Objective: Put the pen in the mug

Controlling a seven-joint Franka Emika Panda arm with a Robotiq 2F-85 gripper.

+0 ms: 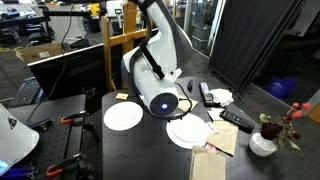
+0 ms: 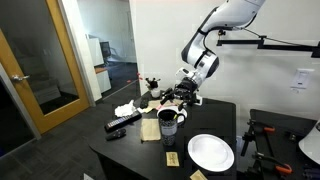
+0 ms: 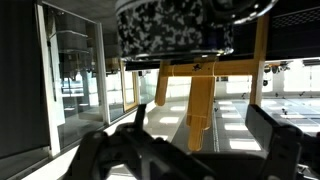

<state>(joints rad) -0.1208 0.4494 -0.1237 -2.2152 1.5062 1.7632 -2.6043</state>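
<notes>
The gripper hangs over the far side of the table, its fingers spread apart. The mug stands upright mid-table, just left of a white plate. The pen's place cannot be told from any view.

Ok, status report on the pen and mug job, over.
Gripper open, empty, above the table. Mug upright by the white plate. Pen not made out.

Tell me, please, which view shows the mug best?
An exterior view shows the mug whole, upright on the table. Where the arm fills the foreground, I cannot make it out; the wrist view faces the room, not the table.
</notes>
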